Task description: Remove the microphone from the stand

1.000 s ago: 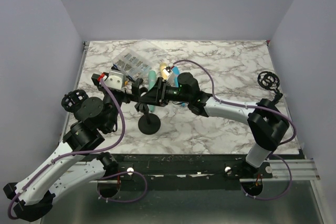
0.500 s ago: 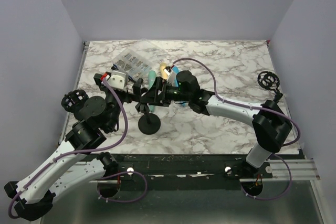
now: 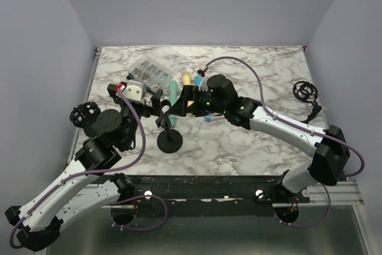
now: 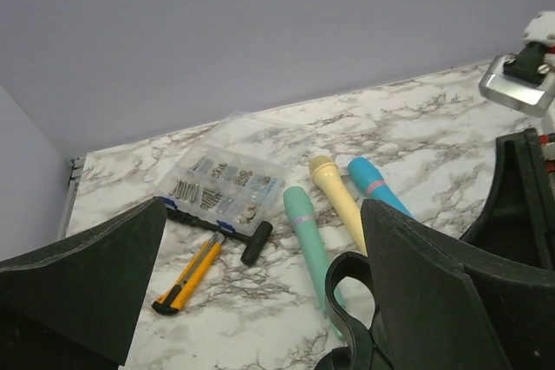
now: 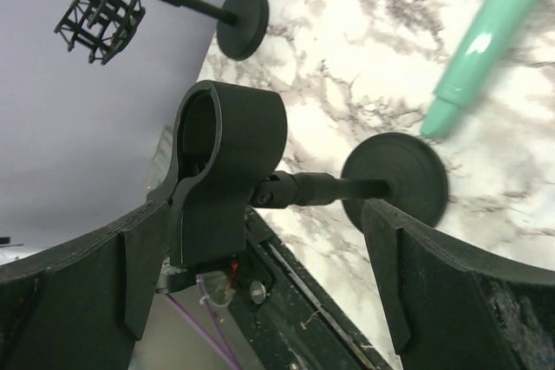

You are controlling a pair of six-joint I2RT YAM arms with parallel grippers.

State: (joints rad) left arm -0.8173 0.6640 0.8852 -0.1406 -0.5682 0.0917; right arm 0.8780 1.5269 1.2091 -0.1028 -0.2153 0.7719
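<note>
The black stand (image 3: 169, 141) is near the table's front middle, and its clip (image 5: 227, 158) is empty. A green microphone (image 3: 172, 94) lies on the marble just beyond it, thin end near the stand's base (image 5: 395, 181). A yellow microphone (image 3: 186, 79) and a blue microphone (image 3: 199, 80) lie beside it. My right gripper (image 5: 267, 210) is open, its fingers either side of the clip and stem without touching. My left gripper (image 4: 264, 214) is open with nothing in it.
A clear screw box (image 4: 221, 184), a black-handled tool (image 4: 217, 224) and an orange utility knife (image 4: 186, 275) lie at the back left. A second stand with a cage mount (image 3: 83, 113) is at the left edge, and another (image 3: 305, 91) at the right edge.
My right gripper's jaws have opened wide, and that arm has stretched out and pulled back slightly to the right of the clip. The left arm has hardly moved.
</note>
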